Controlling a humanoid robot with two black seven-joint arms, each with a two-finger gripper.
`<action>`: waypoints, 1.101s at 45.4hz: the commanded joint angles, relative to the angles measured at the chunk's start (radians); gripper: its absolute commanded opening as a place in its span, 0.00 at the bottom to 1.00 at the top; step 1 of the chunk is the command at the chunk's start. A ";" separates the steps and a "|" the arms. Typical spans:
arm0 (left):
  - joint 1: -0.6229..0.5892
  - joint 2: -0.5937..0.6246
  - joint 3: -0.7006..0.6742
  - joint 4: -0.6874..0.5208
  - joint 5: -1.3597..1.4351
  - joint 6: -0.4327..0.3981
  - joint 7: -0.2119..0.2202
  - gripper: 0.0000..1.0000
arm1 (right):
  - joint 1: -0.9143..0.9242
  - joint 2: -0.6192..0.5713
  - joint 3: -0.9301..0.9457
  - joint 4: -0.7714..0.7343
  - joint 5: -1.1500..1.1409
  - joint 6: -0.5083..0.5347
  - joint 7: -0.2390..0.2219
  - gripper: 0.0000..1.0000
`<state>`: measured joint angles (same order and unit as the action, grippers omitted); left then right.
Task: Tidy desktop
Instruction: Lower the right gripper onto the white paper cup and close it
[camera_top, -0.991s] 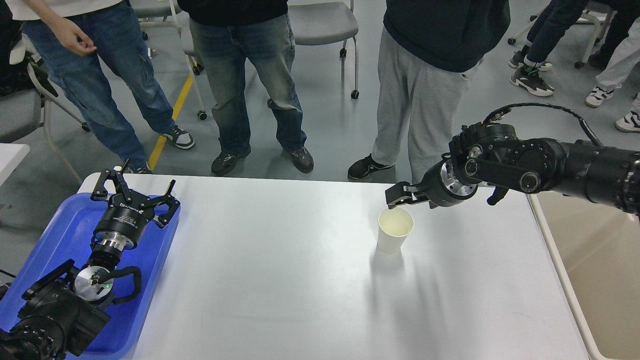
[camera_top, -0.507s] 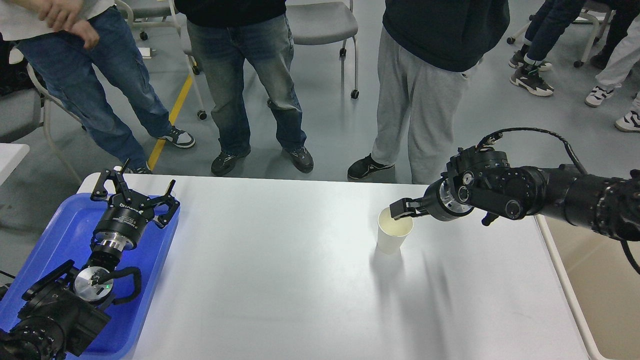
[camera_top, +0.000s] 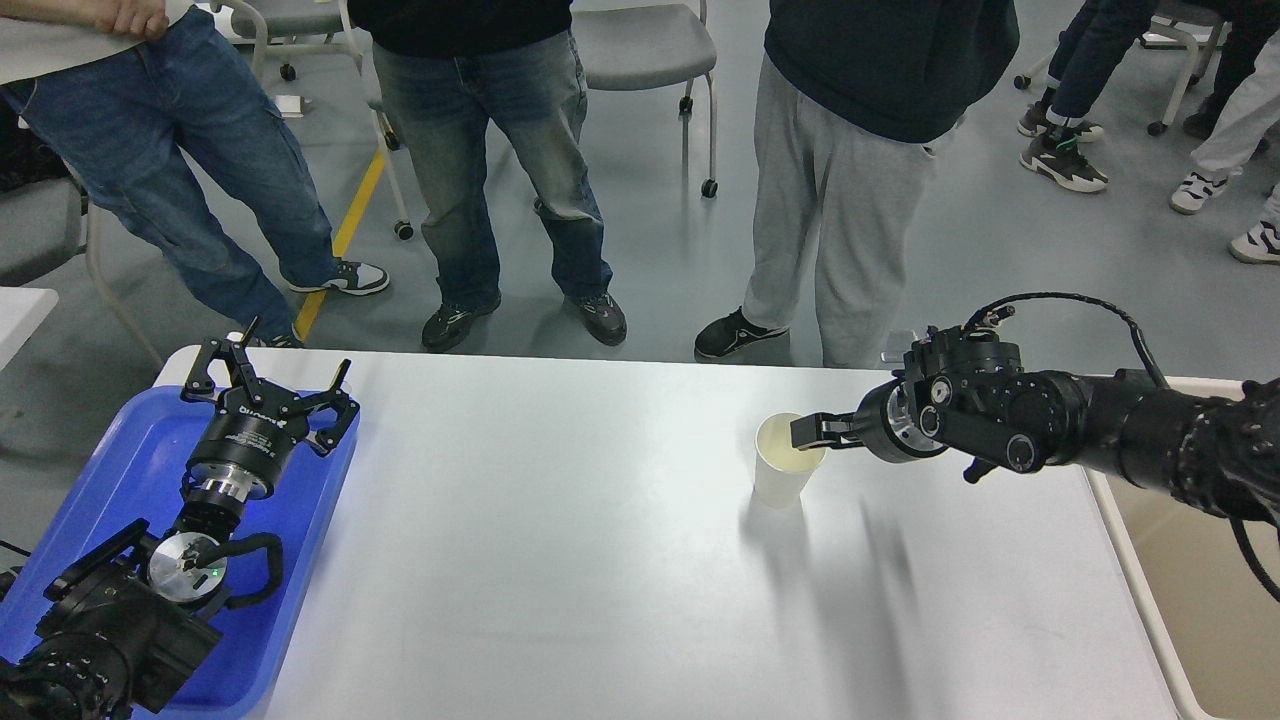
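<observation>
The white desktop (camera_top: 560, 560) fills the middle of the head view. A white paper cup (camera_top: 786, 478) stands upright on it, right of centre, and looks empty. My right gripper (camera_top: 808, 432) comes in from the right and sits at the cup's right rim. It is dark and seen side-on, so I cannot tell its two fingers apart or whether they hold the rim. My left gripper (camera_top: 270, 378) is open and empty, fingers spread, over the far end of the blue tray (camera_top: 110, 480).
The blue tray lies on the table's left edge under my left arm. A beige tub (camera_top: 1200, 570) sits off the table's right edge. Several people stand close behind the far edge, with chairs behind them.
My right gripper has come down and slightly toward me, from just above the cup to the level of its right rim. The cup and my left arm have not moved.
</observation>
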<state>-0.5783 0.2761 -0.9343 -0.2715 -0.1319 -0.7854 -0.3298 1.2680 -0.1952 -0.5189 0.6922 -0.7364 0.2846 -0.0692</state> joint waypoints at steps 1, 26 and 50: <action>0.000 0.000 0.000 0.000 0.000 0.000 0.000 1.00 | -0.053 0.002 0.025 -0.023 -0.001 -0.041 0.002 1.00; 0.000 0.000 0.000 0.000 0.000 0.000 0.000 1.00 | -0.079 0.039 0.030 -0.030 -0.003 -0.085 0.005 0.53; 0.000 0.000 0.000 0.000 0.000 0.000 0.000 1.00 | -0.062 0.033 0.027 -0.026 -0.001 -0.076 0.005 0.00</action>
<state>-0.5783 0.2761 -0.9342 -0.2715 -0.1319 -0.7854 -0.3298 1.1936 -0.1584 -0.4898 0.6642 -0.7381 0.2021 -0.0652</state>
